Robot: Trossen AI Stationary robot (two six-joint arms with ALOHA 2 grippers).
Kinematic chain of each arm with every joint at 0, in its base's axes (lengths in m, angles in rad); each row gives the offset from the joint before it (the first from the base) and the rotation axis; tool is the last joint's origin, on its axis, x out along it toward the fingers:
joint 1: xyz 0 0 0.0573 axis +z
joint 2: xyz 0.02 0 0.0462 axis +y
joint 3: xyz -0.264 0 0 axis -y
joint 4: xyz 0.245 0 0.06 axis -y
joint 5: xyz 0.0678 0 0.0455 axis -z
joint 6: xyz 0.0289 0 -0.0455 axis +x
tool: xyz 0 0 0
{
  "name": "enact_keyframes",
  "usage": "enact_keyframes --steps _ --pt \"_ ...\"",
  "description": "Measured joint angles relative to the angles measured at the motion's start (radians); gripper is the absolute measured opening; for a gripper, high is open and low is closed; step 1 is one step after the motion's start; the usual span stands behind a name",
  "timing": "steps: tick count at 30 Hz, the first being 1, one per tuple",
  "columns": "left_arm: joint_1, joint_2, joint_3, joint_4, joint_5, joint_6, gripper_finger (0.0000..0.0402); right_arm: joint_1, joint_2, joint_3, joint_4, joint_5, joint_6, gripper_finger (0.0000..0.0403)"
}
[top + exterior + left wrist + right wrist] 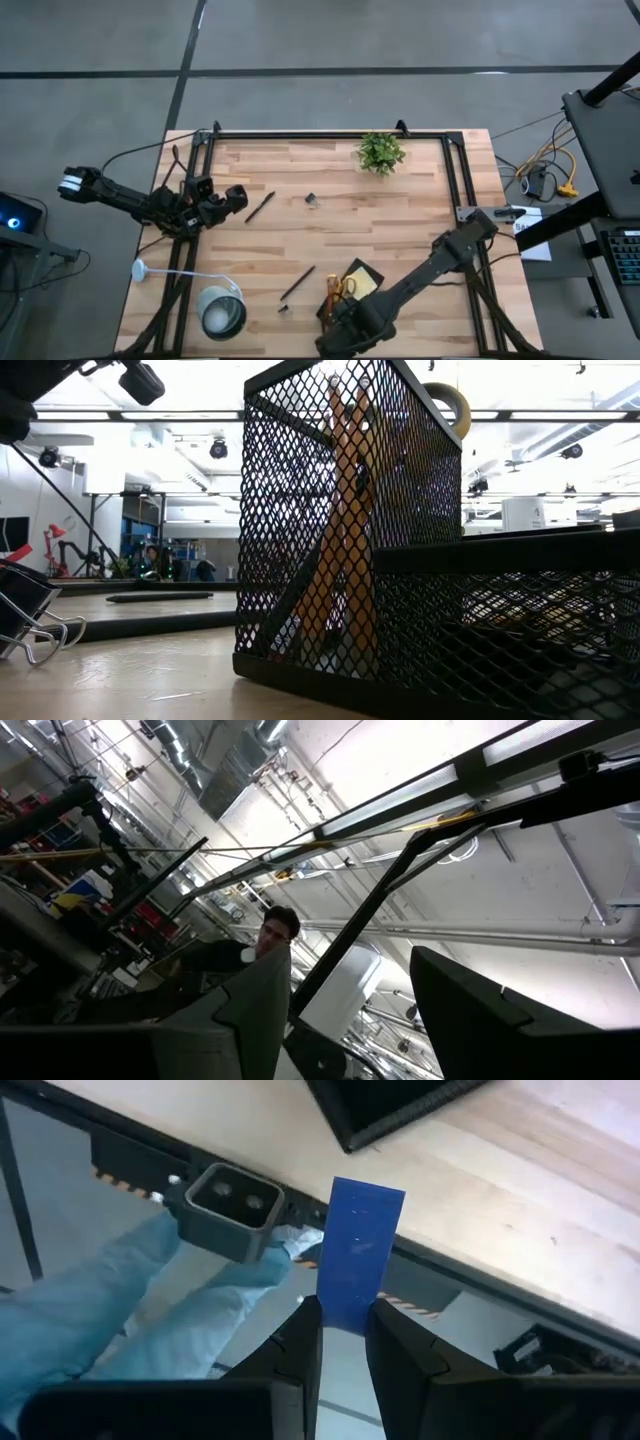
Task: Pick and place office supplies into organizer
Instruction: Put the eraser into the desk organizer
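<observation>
The black mesh organizer [352, 290] [400, 590] stands near the table's front edge. It holds yellow-handled scissors [338, 288], a yellow sticky-note pad [363, 284] and orange pencils [345, 510]. My right gripper [340, 340] [343, 1320] hangs over the front edge beside it, shut on a small blue flat piece [362, 1240]. Two black pens [260, 207] [297, 283], a binder clip [312, 200] [30, 622] and a tiny piece [284, 308] lie on the wood. My left gripper [235, 198] [350, 1010] rests open at the table's left, pointing up. My right gripper pinches the blue piece by its near end [345, 1308] between its two fingers. The rest of the piece sticks out past the fingertips. The fingers point steeply down, and the piece is lifted clear, over the table's front edge.
A green potted plant [380, 152] stands at the far edge and a round lamp [222, 312] at the front left. A person's legs in light-blue trousers show below the front edge, near the mounted camera [232, 1205]. Bare wood lies mid-table.
</observation>
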Motion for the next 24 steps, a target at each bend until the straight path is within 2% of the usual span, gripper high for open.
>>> enact_keyframes --steps 6,13,18,24 --pt "0.000 -0.007 0.001 0.001 0.000 -0.001 0.0191 -0.059 0.019 -0.004 -0.004 0.011 -0.030 0.0059" --pt "0.000 -0.016 0.001 0.000 0.000 -0.125 0.0191 -0.083 0.017 -0.013 -0.041 -0.064 -0.098 0.0059" --pt "0.000 -0.018 0.001 0.000 0.000 -0.128 0.0191 -0.081 0.016 -0.029 -0.044 -0.065 -0.121 0.0059" --pt "0.000 -0.024 0.001 0.000 0.000 -0.128 0.0191 -0.099 0.015 -0.095 -0.044 -0.125 -0.155 0.0059"
